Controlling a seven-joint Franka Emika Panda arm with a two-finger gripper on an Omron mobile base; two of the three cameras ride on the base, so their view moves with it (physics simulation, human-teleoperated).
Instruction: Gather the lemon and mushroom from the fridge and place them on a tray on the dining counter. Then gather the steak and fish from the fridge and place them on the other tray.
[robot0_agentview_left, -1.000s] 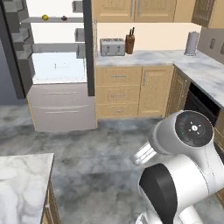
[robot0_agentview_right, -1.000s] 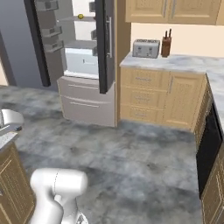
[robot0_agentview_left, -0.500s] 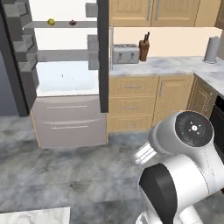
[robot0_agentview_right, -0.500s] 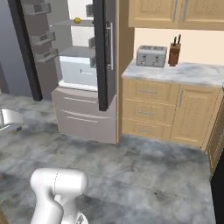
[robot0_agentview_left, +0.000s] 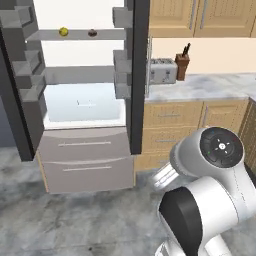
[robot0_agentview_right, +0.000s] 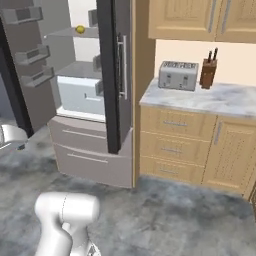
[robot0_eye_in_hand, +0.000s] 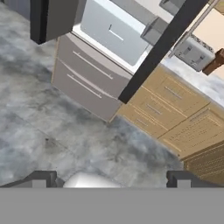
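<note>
While facing the fridge (robot0_eye_in_hand: 94, 65), the claw (robot0_eye_in_hand: 111, 178) gapes wide, empty.

Home kitchen: open fridge (robot0_agentview_left: 85, 150), wood cabinets (robot0_agentview_right: 192, 150), toaster (robot0_agentview_right: 178, 75), knife block (robot0_agentview_right: 207, 72).

No readable text, labels, brands or numbers on anything: fridge (robot0_agentview_left: 85, 100), toaster (robot0_agentview_right: 178, 75), cabinets all blank.
</note>
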